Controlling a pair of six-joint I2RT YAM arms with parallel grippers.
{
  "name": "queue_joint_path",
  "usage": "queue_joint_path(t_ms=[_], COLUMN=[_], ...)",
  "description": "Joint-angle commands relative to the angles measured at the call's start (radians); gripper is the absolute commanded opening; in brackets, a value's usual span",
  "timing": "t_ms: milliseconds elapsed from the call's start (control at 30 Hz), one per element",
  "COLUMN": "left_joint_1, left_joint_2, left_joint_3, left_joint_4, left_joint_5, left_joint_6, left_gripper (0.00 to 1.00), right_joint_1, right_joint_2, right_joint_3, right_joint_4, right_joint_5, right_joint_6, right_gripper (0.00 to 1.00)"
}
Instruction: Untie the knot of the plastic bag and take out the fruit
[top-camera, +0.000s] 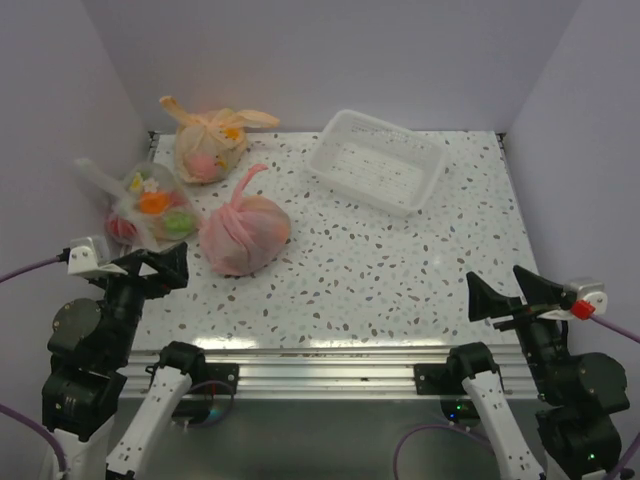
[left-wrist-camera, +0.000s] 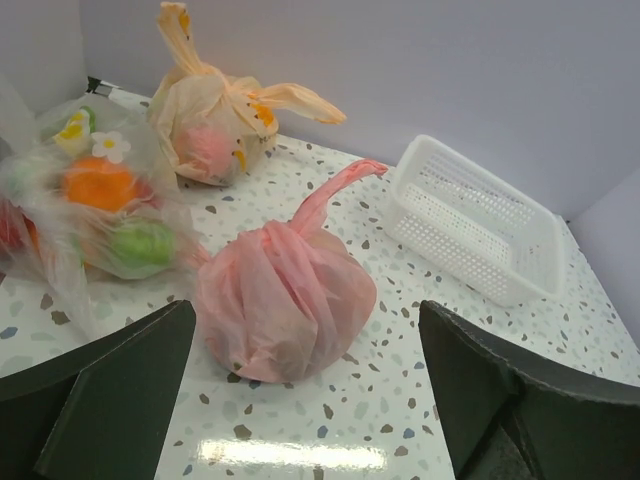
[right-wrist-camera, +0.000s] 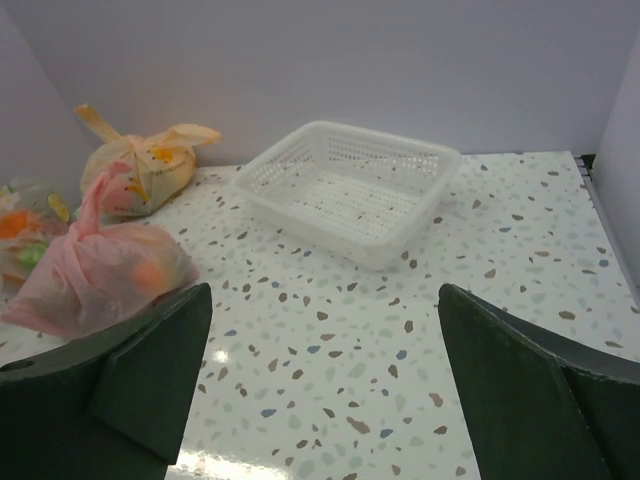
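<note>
The plastic bag (top-camera: 208, 150) (left-wrist-camera: 205, 125) (right-wrist-camera: 140, 170), pale peach-orange with small orange motifs, sits at the table's far left corner. Its knot (top-camera: 212, 122) (left-wrist-camera: 215, 80) (right-wrist-camera: 135, 148) is tied on top, with two ear tails sticking out sideways. The fruit (top-camera: 203, 165) (left-wrist-camera: 205, 150) shows only as a pinkish shape through the film. My left gripper (top-camera: 163, 265) (left-wrist-camera: 306, 330) hovers open at the near left, well short of that bag. Also open and empty, my right gripper (top-camera: 505, 293) (right-wrist-camera: 325, 300) hangs at the near right over bare table.
A pink bag (top-camera: 245, 232) (left-wrist-camera: 285, 300) (right-wrist-camera: 95, 275) with a long twisted tail lies just ahead of the left gripper. A clear flower-print bag (top-camera: 150, 205) (left-wrist-camera: 100, 210) holding fruit lies to its left. A white basket (top-camera: 365, 190) (left-wrist-camera: 440, 250) (right-wrist-camera: 330, 235) stands at the back. Walls enclose three sides.
</note>
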Motion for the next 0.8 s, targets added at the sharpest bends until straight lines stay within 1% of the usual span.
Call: queue_joint_path(t_ms=[0, 167, 367, 400, 467, 500, 567, 600, 667, 700, 767], left_joint_1=[-0.005, -0.005, -0.005, -0.005, -0.005, -0.006, -0.005, -0.005, 0.0, 0.006, 0.059], left_joint_2=[0.038, 0.122, 0.327, 0.395, 0.47, 0.546, 0.62, 0.688, 0.751, 0.815, 0.881], left_joint_3=[0.012, 0.026, 0.051, 0.067, 0.112, 0.129, 0.193, 0.209, 0.247, 0.259, 0.291], left_joint_4=[0.002, 0.02, 0.066, 0.09, 0.136, 0.152, 0.183, 0.231, 0.313, 0.34, 0.409], left_joint_5=[0.017, 0.049, 0.095, 0.098, 0.104, 0.1, 0.096, 0.092, 0.054, 0.047, 0.063], left_joint_6=[-0.017, -0.029, -0.066, -0.072, -0.073, -0.083, -0.09, -0.09, -0.089, -0.084, -0.09], left_gripper=[1.0, 1.0, 1.0, 1.0, 1.0, 1.0, 1.0, 1.0, 1.0, 1.0, 1.0], right_joint_1=[-0.001, -0.001, -0.001, -0.001, -0.001, 0.001, 0.006, 0.007, 0.012, 0.012, 0.013], right_joint_2=[0.026, 0.029, 0.03, 0.029, 0.02, 0.018, 0.017, 0.017, 0.017, 0.017, 0.018], right_joint_3=[-0.015, -0.056, -0.099, -0.104, -0.115, -0.122, -0.125, -0.129, -0.135, -0.135, -0.136], right_joint_4=[0.048, 0.077, 0.101, 0.102, 0.106, 0.109, 0.112, 0.114, 0.117, 0.118, 0.126], right_joint_5=[-0.024, -0.041, -0.097, -0.105, -0.1, -0.102, -0.104, -0.107, -0.113, -0.116, -0.128], right_joint_6=[0.026, 0.065, 0.096, 0.096, 0.099, 0.101, 0.101, 0.102, 0.105, 0.109, 0.113], right_gripper=[0.99, 0.99, 0.99, 0.99, 0.99, 0.99, 0.99, 0.99, 0.99, 0.99, 0.99])
